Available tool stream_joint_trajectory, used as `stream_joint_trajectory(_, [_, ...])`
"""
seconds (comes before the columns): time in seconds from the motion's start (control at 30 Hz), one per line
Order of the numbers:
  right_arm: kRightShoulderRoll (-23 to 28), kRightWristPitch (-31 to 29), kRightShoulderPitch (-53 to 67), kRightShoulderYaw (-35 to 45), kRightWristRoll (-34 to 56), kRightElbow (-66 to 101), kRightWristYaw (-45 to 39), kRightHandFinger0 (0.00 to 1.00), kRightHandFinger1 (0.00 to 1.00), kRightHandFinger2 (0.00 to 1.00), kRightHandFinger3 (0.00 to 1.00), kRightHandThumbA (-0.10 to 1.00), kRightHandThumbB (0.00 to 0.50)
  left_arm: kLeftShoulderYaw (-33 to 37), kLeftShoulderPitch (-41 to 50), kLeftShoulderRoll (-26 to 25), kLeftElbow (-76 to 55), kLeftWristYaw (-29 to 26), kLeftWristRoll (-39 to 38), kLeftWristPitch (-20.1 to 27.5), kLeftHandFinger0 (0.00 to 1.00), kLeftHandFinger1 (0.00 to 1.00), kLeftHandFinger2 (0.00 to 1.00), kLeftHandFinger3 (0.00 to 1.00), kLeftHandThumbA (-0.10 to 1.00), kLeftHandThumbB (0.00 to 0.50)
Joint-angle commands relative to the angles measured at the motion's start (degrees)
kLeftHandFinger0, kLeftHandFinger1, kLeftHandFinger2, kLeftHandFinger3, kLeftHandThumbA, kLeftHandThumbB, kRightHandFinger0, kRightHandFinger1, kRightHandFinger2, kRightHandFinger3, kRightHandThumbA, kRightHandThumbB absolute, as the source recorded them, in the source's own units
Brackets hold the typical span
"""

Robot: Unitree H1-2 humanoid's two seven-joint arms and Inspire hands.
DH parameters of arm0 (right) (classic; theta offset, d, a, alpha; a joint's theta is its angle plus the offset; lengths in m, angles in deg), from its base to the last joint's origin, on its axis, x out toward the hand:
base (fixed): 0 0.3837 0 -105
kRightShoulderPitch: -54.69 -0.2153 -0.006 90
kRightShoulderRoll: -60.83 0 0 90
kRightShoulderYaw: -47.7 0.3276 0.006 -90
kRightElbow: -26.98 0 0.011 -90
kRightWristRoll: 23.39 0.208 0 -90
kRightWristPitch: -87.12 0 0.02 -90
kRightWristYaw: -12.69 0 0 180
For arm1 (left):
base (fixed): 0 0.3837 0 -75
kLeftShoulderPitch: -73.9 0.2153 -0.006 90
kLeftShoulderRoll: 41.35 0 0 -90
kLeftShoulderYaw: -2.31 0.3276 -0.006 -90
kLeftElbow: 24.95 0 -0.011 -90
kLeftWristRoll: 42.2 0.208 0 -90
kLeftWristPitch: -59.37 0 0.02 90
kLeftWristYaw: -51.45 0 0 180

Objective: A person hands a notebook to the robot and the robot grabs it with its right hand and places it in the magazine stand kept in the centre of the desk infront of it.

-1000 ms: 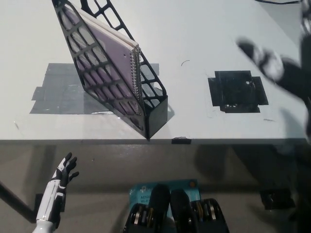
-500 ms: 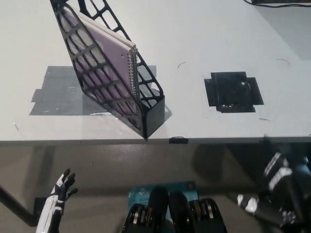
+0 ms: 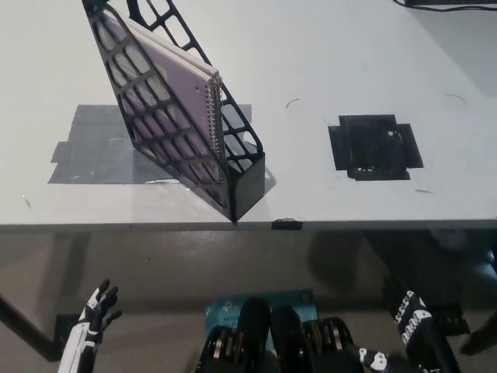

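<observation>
A purple spiral-bound notebook stands inside the black lattice magazine stand near the desk's front edge, its wire spine facing right. My black right hand hangs below the desk at the lower right, holding nothing, with its fingers apart. Far from the stand, my white left hand rests at the lower left below the desk, fingers spread.
A grey tape patch lies on the white desk left of the stand. A black tape square sits to the right. A small black tab marks the desk's front edge. A cable runs along the far right corner.
My right hand has dropped from above the desk's right side to below the front edge. The left hand has sunk a little lower. The notebook stays in the stand.
</observation>
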Motion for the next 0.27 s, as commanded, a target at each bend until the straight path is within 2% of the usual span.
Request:
stream_joint_trajectory(0.0, [0.16, -2.83, -0.91, 0.34, -0.38, -0.88, -2.5, 1.0, 1.0, 1.0, 1.0, 1.0, 0.344, 0.15, 0.05, -0.12, -0.58, -0.09, -0.23, 2.16, 0.94, 1.0, 1.0, 1.0, 1.0, 0.5])
stream_joint_trajectory(0.1, [0.51, -2.63, -1.27, 0.46, -0.6, -1.82, -3.04, 1.0, 1.0, 1.0, 1.0, 1.0, 0.32, 0.2, -0.1, -0.05, -0.68, -0.32, 0.17, 2.15, 0.94, 1.0, 1.0, 1.0, 1.0, 0.5])
stream_joint_trajectory(0.23, [0.49, -2.96, -1.43, 0.44, -1.13, -2.3, -3.2, 1.0, 1.0, 1.0, 1.0, 1.0, 0.333, 0.25, -0.15, -0.17, -0.72, -0.06, -0.1, 2.17, 0.94, 1.0, 1.0, 1.0, 1.0, 0.5])
